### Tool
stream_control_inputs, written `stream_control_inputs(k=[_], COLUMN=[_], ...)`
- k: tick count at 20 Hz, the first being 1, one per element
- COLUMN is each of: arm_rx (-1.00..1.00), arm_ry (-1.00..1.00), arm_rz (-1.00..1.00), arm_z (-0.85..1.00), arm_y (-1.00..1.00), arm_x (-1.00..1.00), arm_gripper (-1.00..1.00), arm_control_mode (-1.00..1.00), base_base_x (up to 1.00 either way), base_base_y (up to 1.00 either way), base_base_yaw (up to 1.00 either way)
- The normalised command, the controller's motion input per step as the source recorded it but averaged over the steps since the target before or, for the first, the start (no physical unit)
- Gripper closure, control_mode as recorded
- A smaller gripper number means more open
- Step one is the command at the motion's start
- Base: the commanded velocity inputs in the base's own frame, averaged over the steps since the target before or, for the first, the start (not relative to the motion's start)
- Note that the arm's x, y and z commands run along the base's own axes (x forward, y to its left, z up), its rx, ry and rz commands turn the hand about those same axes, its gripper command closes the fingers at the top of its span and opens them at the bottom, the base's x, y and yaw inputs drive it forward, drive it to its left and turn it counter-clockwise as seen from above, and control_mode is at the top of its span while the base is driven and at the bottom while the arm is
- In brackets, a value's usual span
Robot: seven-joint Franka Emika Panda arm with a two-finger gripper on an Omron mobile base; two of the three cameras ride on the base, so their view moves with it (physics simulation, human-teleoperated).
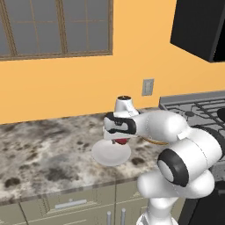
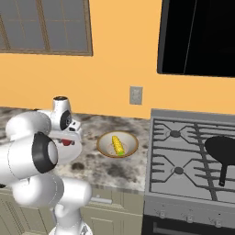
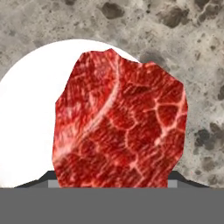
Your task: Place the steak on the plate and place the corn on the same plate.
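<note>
Near the counter's [image 1: 39,149] front edge the gripper [image 1: 119,139] grasps the steak [image 3: 119,122] above the plate [image 1: 105,154], partly past its rim. Letting go here could tip the meat onto the stone. Farther back, toward the stove [image 2: 193,156], the corn [image 2: 118,146] lies in the bowl [image 2: 104,148].

Steak [image 3: 120,122] glossy, marbled; plate [image 3: 30,118] smooth; counter [image 1: 39,149] mottled stone.

2 base views flank the arm, sharing the counter [image 1: 44,149]; hand view looks down close.
</note>
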Motion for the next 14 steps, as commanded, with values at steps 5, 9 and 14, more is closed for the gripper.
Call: stream_control_inputs(k=[5,9,14], arm_rx=[0.0,0.0,0.0], arm_ry=[0.0,0.0,0.0], arm_rz=[0.0,0.0,0.0], arm_z=[-0.4,-0.33,-0.23], arm_y=[0.0,0.0,0.0], arm_x=[0.09,0.01,0.0], arm_gripper=[1.0,1.0,1.0], arm_control_mode=[-1.0,-1.0,-1.0], base_base_x=[0.0,0.0,0.0], base_base_y=[0.0,0.0,0.0], base_base_yaw=[0.0,0.0,0.0])
